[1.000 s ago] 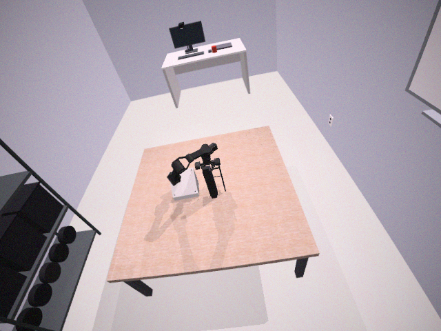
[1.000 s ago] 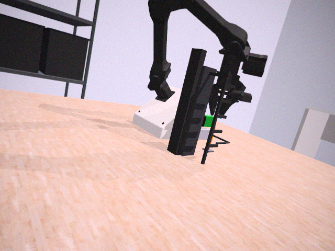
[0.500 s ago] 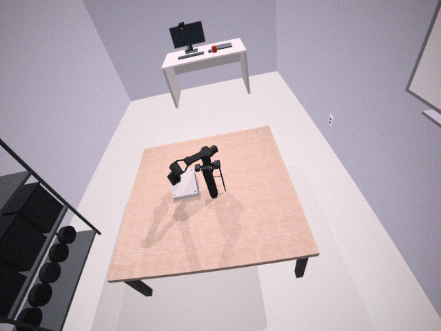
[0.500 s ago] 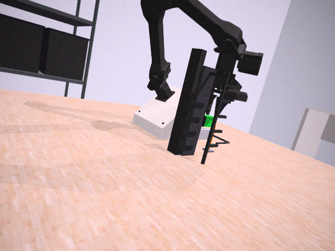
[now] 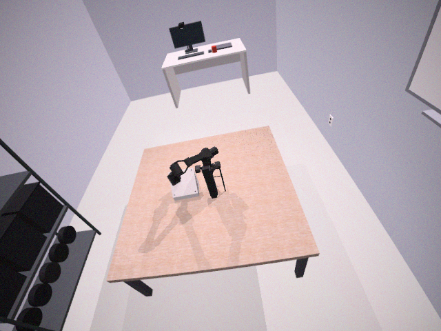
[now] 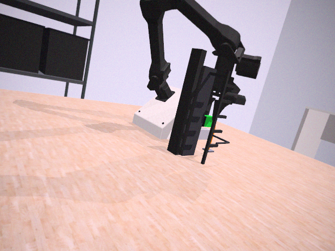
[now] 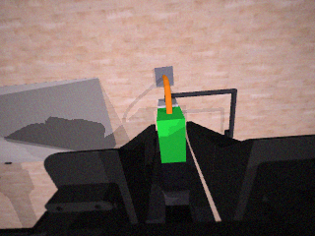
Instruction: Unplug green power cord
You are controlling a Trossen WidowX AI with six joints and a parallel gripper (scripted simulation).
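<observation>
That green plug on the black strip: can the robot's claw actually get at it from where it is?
Yes, it looks so. In the wrist view the claw already straddles the green plug, its fingers close on either side with nothing between; whether they grip it firmly is unclear.
</observation>
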